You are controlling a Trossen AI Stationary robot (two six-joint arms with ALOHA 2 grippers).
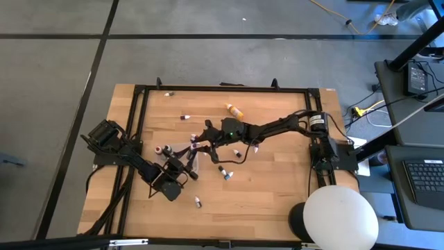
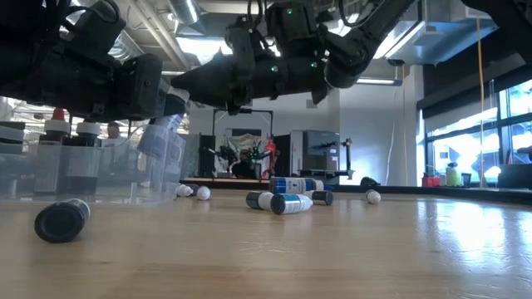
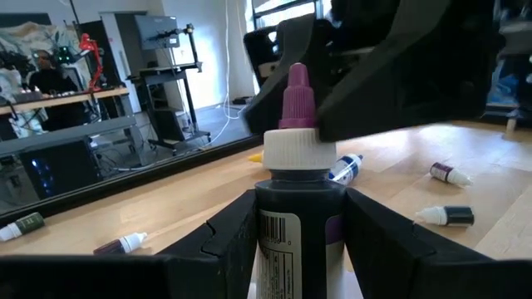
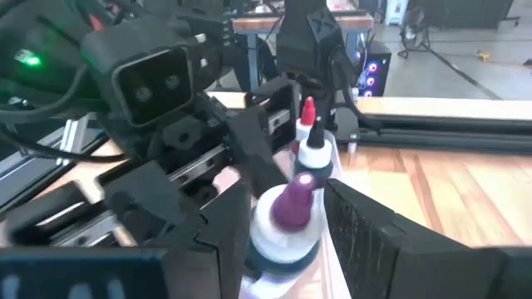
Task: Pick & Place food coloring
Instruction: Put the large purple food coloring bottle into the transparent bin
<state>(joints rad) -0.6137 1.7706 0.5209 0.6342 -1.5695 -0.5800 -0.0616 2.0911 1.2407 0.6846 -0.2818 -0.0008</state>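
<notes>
The whole bench (image 1: pixel 229 201) is seen straight down in the high view. The low view is set level at bench height, facing the room. Both wrist views are close-ups sharing one purple-tipped bottle (image 3: pixel 298 208), also caught overhead.

Counted from above: two arms, one clear tray (image 1: pixel 182 161), one orange-yellow bottle (image 1: pixel 235 110). About ten small dropper bottles (image 1: pixel 226 172) lay loose on the table (image 1: pixel 277 201); some near the tray were too crowded to count.
</notes>
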